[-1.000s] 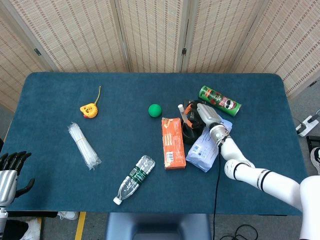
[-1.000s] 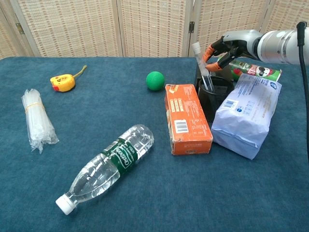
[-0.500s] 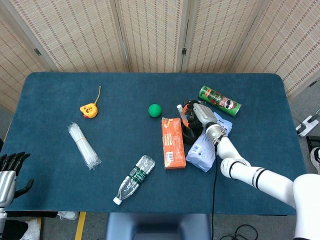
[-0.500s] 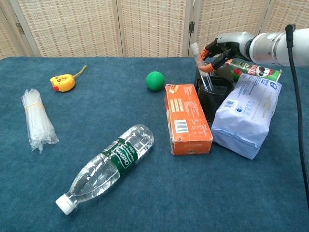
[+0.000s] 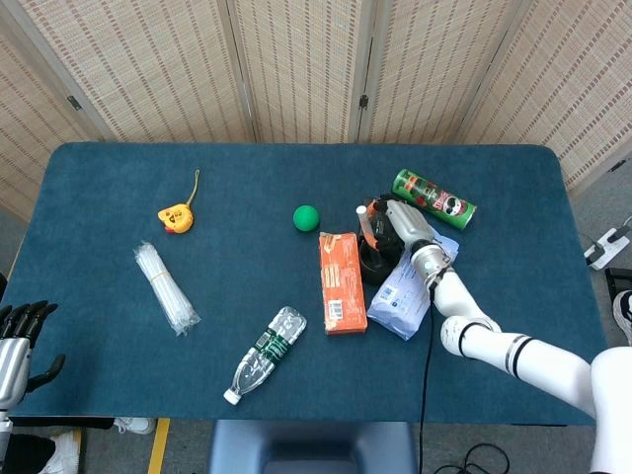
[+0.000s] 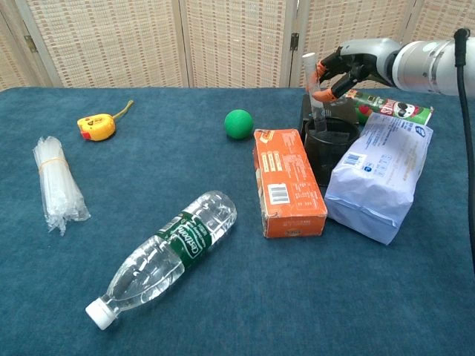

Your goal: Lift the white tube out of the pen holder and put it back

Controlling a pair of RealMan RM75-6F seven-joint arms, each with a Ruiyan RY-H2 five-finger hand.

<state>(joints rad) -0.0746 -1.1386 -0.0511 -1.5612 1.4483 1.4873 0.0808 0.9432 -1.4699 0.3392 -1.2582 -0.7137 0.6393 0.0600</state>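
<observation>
The white tube (image 6: 315, 95) stands nearly upright with its lower end still inside the black pen holder (image 6: 332, 150). My right hand (image 6: 343, 67) pinches the tube near its top with orange-tipped fingers. In the head view the tube (image 5: 364, 225) rises over the holder (image 5: 374, 263) beside the right hand (image 5: 403, 223). My left hand (image 5: 18, 341) hangs off the table's left front corner, fingers apart, holding nothing.
An orange box (image 6: 288, 180) lies just left of the holder, a pale blue bag (image 6: 378, 173) leans on its right. A green chips can (image 6: 389, 107) lies behind. A green ball (image 6: 238, 123), water bottle (image 6: 167, 256), straw bundle (image 6: 56, 184) and yellow tape measure (image 6: 97, 127) lie further left.
My right hand has lifted the tube higher and set it more upright. The left hand has stayed still at the table corner.
</observation>
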